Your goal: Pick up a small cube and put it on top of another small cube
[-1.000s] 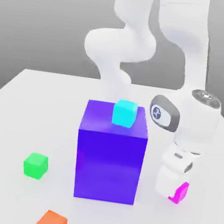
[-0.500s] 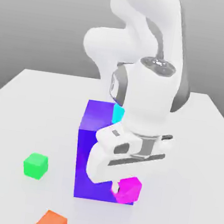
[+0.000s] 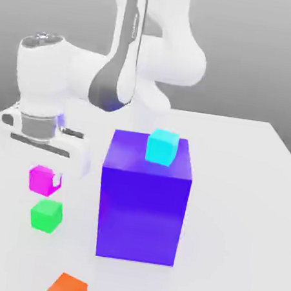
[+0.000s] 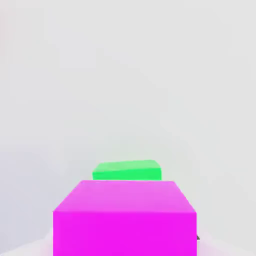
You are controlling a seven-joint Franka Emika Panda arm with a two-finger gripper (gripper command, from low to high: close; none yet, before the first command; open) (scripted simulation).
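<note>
The small magenta cube (image 3: 41,179) hangs in the air at the exterior view's left, with my gripper (image 3: 44,181) shut on it. Right below it, a little apart, the small green cube (image 3: 46,215) rests on the white table (image 3: 243,207). In the hand view the magenta cube (image 4: 125,217) sits close in front, and the green cube (image 4: 127,170) peeks out just beyond its edge. My fingers are mostly hidden behind the held cube.
A big purple-blue block (image 3: 143,203) stands in the middle, just to the exterior view's right of the gripper, with a small cyan cube (image 3: 161,146) on its top. A small orange cube (image 3: 67,288) lies near the front edge.
The arm has swung from the exterior view's right of the big block, across its front, to the left, carrying the magenta cube. It now hangs above the green cube.
</note>
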